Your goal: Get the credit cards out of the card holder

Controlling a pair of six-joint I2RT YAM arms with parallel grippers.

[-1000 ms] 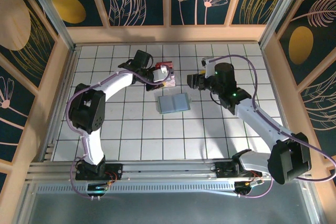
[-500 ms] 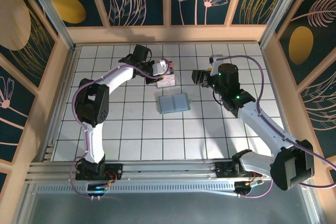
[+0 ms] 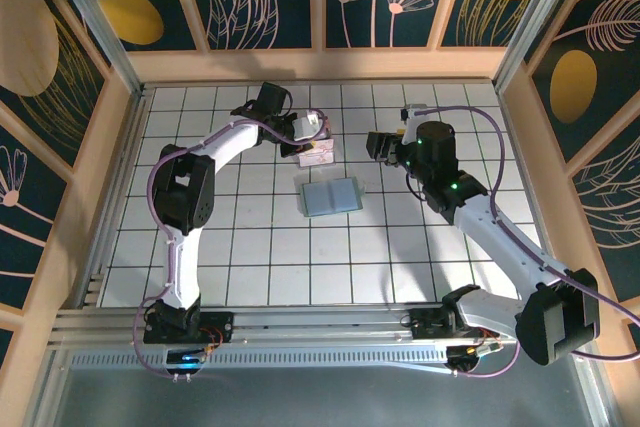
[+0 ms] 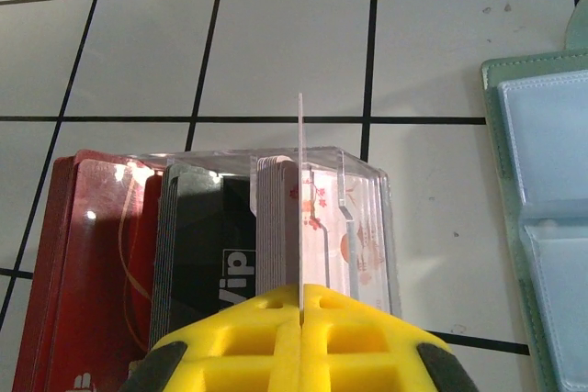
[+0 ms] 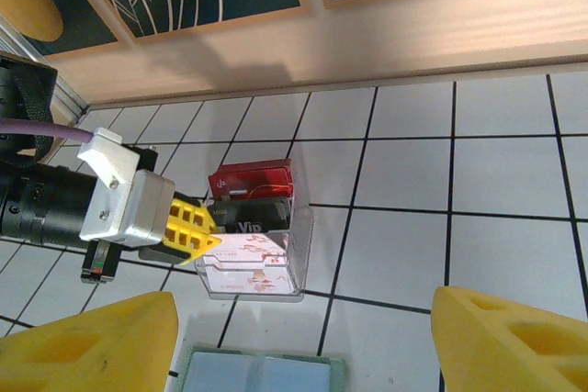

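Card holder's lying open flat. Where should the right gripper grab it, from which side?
Probably the right cover edge of the card holder, the right gripper descending from that side, jaws straddling the rim. It lies flat, open and thin, so only an edge can be pinched.

Arms were two: left arm point(image 3: 215, 152), right arm point(image 3: 490, 227). Grippers were two: left gripper point(image 4: 300, 305), right gripper point(image 3: 378, 147). Card holder point(image 3: 330, 197): one. Clear box point(image 5: 296, 254): one. Card stacks in box were three: red stack point(image 4: 92, 254), black stack point(image 4: 202, 245), white-pink stack point(image 4: 276, 227). Cards per stack could not be counted. Edge-on card point(image 4: 300, 181): one.
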